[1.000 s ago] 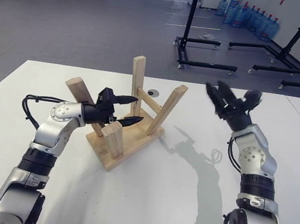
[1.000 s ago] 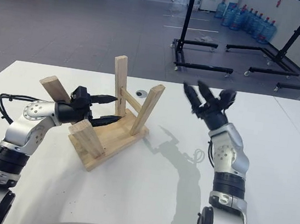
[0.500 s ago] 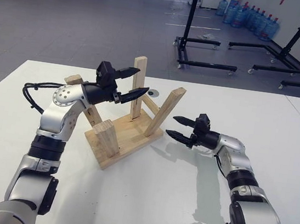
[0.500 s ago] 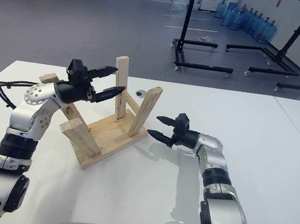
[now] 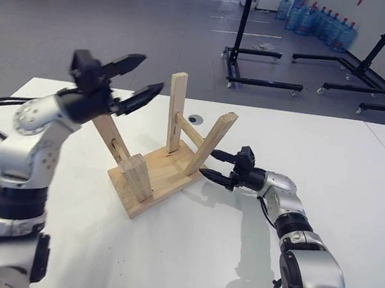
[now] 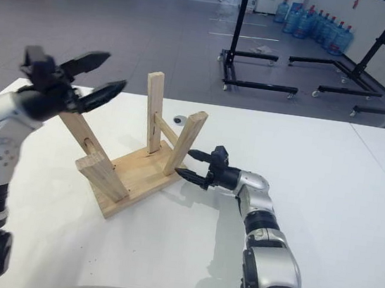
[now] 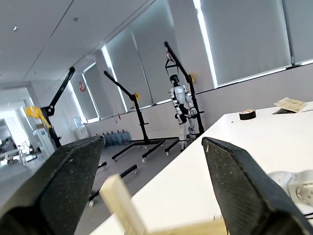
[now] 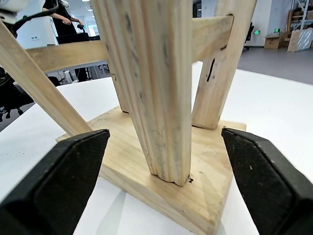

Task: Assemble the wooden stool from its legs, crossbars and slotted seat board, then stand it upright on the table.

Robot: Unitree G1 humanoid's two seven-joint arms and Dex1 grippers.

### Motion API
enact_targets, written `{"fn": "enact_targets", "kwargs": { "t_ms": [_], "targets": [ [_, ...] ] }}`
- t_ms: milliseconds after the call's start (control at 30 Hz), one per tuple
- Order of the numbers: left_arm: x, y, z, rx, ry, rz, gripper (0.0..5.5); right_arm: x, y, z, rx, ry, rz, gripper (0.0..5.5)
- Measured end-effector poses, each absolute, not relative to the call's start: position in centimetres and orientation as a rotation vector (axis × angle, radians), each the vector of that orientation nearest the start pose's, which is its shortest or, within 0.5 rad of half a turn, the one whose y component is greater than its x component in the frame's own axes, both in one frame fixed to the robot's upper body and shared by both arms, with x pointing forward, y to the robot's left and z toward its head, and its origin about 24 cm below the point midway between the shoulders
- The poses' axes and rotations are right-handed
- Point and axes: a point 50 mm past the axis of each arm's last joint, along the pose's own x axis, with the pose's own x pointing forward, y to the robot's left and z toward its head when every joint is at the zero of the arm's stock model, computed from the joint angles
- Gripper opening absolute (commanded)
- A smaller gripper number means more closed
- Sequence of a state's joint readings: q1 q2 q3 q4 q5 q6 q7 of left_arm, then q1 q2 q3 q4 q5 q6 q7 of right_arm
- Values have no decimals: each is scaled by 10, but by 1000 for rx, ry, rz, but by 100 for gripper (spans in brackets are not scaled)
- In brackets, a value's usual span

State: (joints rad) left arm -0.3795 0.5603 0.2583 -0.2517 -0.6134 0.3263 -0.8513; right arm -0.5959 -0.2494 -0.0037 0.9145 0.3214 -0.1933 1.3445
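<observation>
Over the last second the left gripper (image 5: 138, 80) had left the space between the stool's legs (image 5: 176, 110), where it had hung low over the seat board (image 5: 166, 172). It had climbed and swung toward the table's left edge. It now stood high above the table (image 5: 361, 159), close by the top of the left-hand leg (image 5: 111, 140), its two fingers spread wide and holding nothing.

The right gripper (image 5: 212, 165) had been raised well clear of the table a second earlier. It had since dropped and closed in on the stool (image 5: 163, 154). It hovered low over the tabletop with its fingers apart and empty, just beside the point where the right-hand leg (image 5: 210, 143) met the seat board's right corner. In the right wrist view that leg (image 8: 151, 98) stood framed between the two fingers (image 8: 63, 171), ahead of them and touched by neither.

The stool itself had kept about the same place. It lay upside down left of the table's middle, toward the far edge, with the seat board flat on the surface and all four legs pointing up and splayed outward. A crossbar (image 5: 193, 131) joined the far leg to the right-hand one. A small round cap (image 5: 194, 119) sat in the tabletop just behind it.

On the floor beyond the far edge stood black wheeled stands (image 5: 261, 54). Behind them was a cluster of blue water jugs (image 5: 315, 22); how full they were could not be told.
</observation>
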Motion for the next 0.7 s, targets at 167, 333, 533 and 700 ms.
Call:
{"fn": "enact_targets", "kwargs": {
  "t_ms": [167, 333, 533, 700],
  "targets": [
    [230, 245, 190, 1, -216, -932, 365, 310, -146, 42, 137, 34, 1274, 425],
    [209, 267, 147, -36, 52, -917, 365, 294, -146, 35, 151, 48, 1325, 425],
    [187, 276, 74, 81, 463, -901, 365, 275, -140, 45, 123, 36, 1423, 425],
    [194, 268, 67, 122, 449, -919, 365, 255, -141, 50, 84, 61, 1489, 425]
  ]
}}
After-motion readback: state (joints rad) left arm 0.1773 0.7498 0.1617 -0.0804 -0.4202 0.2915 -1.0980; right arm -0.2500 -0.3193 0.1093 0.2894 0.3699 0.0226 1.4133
